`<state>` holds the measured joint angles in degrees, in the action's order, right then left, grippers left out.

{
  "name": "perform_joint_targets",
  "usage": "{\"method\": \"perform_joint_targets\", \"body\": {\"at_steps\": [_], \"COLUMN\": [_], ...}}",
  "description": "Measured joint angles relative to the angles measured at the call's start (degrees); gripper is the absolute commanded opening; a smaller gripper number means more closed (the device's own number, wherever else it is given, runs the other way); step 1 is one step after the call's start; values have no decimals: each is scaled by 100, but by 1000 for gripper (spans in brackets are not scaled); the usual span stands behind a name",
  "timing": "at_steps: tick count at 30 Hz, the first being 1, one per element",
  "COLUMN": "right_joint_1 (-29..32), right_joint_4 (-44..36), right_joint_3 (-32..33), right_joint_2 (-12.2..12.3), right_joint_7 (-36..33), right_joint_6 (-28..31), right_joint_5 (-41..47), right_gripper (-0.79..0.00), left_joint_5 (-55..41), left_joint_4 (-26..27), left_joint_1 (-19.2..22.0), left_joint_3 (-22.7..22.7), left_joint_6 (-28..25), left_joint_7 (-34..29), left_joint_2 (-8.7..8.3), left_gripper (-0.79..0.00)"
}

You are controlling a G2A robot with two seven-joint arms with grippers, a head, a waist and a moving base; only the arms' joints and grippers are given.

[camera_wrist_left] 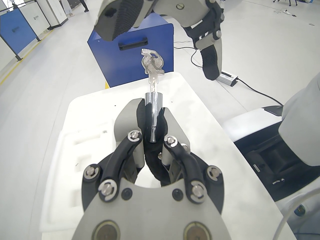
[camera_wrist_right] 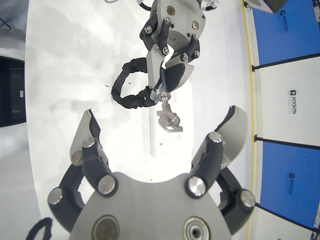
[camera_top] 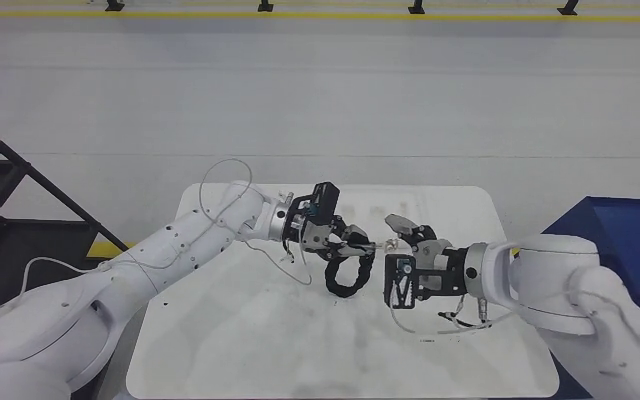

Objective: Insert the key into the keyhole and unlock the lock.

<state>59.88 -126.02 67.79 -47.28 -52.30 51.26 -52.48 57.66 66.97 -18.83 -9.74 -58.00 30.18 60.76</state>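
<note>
My left gripper [camera_wrist_left: 153, 116] is shut on the chrome cylinder of the lock [camera_wrist_left: 154, 111], held above the white table [camera_top: 300, 340]. The lock's black fabric-covered cable loop [camera_wrist_right: 127, 86] hangs beside that gripper [camera_wrist_right: 163, 81]. A silver key [camera_wrist_left: 152, 63] sticks out of the keyhole, its blade in the cylinder and its head free. My right gripper [camera_wrist_right: 162, 123] stands open just short of the key head [camera_wrist_right: 170, 121], one finger on each side, not touching it. In the top view the two grippers [camera_top: 350, 243] [camera_top: 400, 240] face each other over the middle of the table.
A blue cabinet [camera_wrist_left: 132, 51] stands off the table's right edge by the right arm. Molded recesses [camera_wrist_left: 75, 146] mark the white foam table top. Blue barrier panels [camera_wrist_right: 282, 26] line the floor behind.
</note>
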Motion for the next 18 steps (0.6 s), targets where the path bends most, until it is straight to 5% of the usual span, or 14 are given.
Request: {"method": "perform_joint_targets", "body": {"at_steps": [18], "right_joint_1": [287], "right_joint_4": [-302], "right_joint_3": [-77], "right_joint_2": [6], "right_joint_7": [771], "right_joint_6": [-264], "right_joint_5": [-1912], "right_gripper": [-573], "left_joint_5": [-1120], "left_joint_4": [448], "left_joint_1": [36], "left_joint_3": [0], "left_joint_6": [0], "left_joint_7": [-1203], "left_joint_2": [-171], "left_gripper": [-785]}}
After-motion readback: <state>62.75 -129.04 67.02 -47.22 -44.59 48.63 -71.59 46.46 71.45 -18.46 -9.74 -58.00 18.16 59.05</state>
